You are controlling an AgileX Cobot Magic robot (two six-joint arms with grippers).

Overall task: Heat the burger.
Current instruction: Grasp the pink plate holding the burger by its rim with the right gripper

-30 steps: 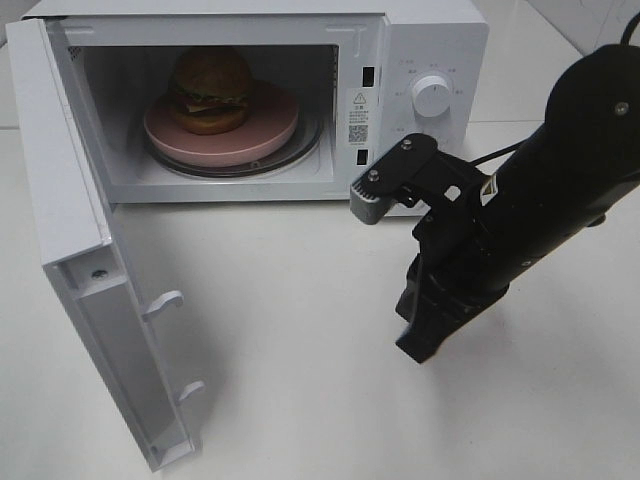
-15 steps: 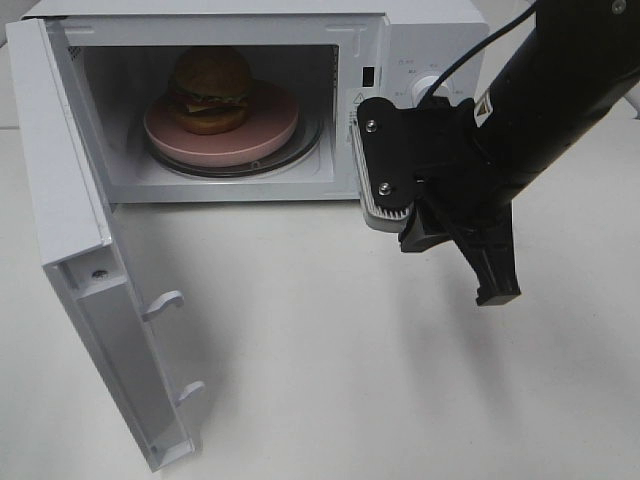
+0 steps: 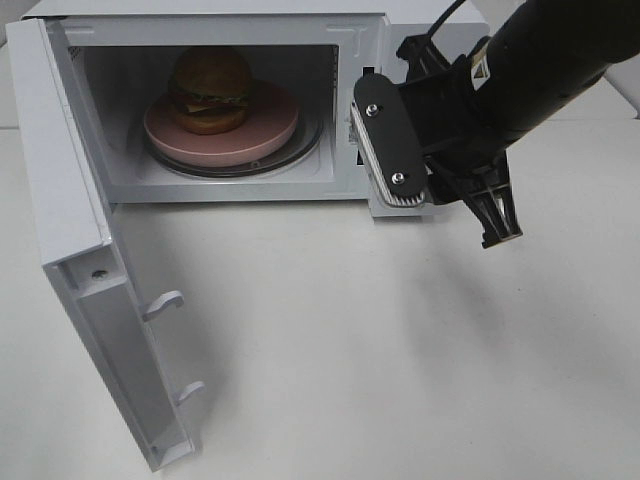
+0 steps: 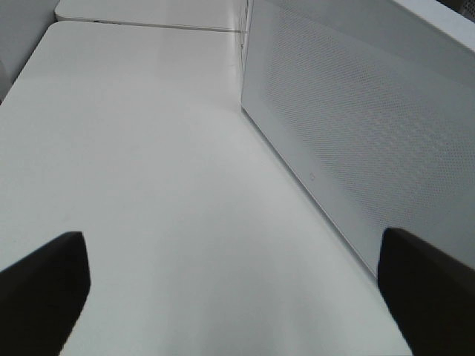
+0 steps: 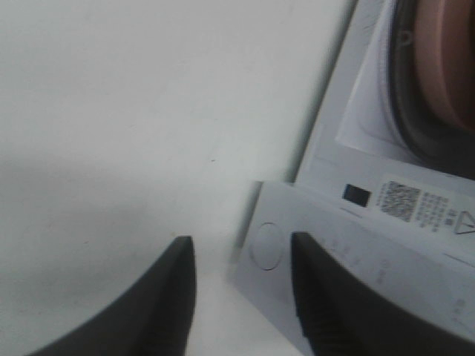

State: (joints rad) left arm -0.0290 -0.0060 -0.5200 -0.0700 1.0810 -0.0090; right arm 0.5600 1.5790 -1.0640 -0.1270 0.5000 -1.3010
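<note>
1. A white table (image 3: 350, 350) carries a white box microwave (image 3: 220, 28) whose door (image 3: 70, 200) hangs wide open.
2. A round pink plate (image 3: 262, 135) lies flat inside the cavity.
3. The tall burger (image 3: 210, 90) stands upright on that plate, left of its middle. Its long axis is vertical, with the glossy bun crown on top.
4. The right gripper (image 5: 241, 304) hangs before the control panel's round dial (image 5: 266, 246). Its fingers are moderately parted, hold nothing and touch nothing.
5. The left gripper (image 4: 234, 297) is spread wide and empty over the table, beside a white perforated panel (image 4: 356, 141).
</note>
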